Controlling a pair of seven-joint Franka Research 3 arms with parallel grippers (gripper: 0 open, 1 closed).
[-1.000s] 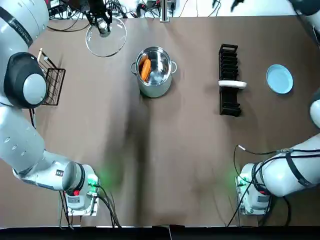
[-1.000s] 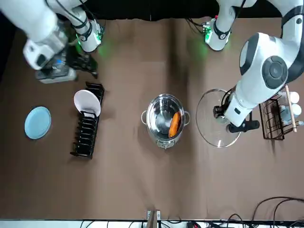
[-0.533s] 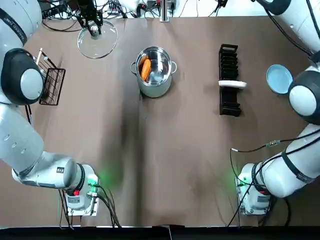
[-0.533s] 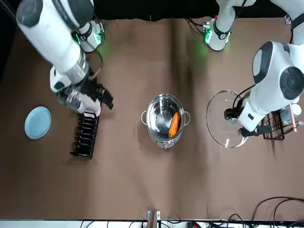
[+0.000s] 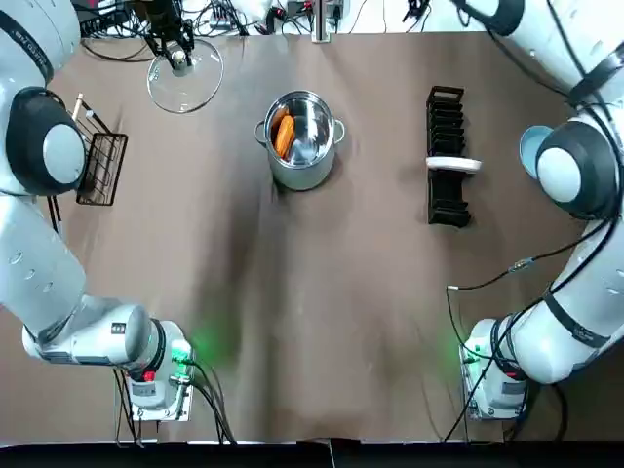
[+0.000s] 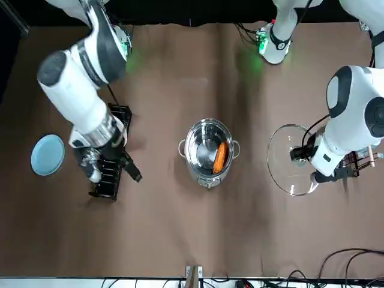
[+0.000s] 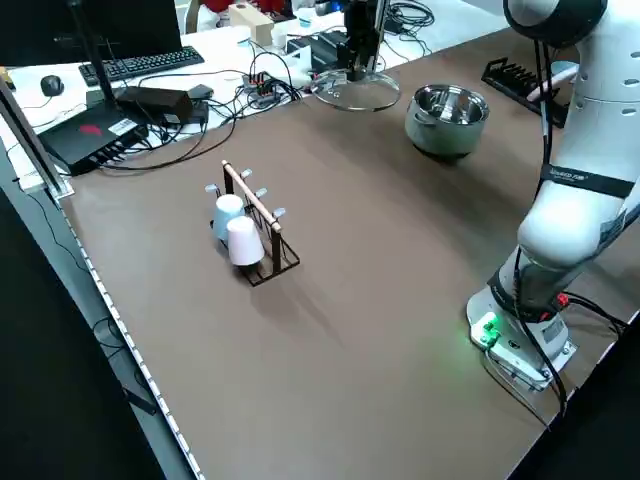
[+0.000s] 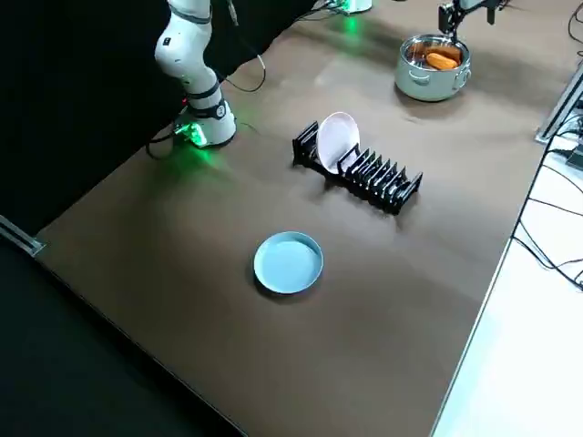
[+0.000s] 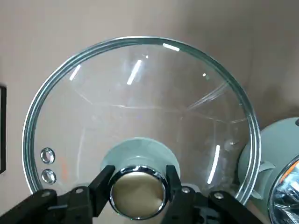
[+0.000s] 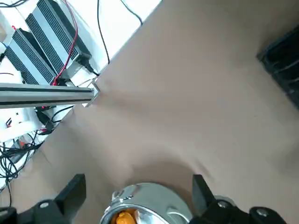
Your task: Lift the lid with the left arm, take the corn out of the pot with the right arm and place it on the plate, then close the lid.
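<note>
**Lid held aside, corn in the open pot**

The left claw [image 9: 138, 189] is clenched on the knob of the glass lid [image 9: 140, 107], holding it to the robot's left of the pot [image 5: 302, 136], apart from it. The corn [image 5: 283, 135] lies inside the uncovered pot. The right claw [image 10: 137, 193] hangs in the air with its fingers spread wide, gripping nothing, facing the pot. The blue plate [image 8: 288, 262] sits at the robot's far right, beyond the dish rack [image 5: 447, 156].
</note>
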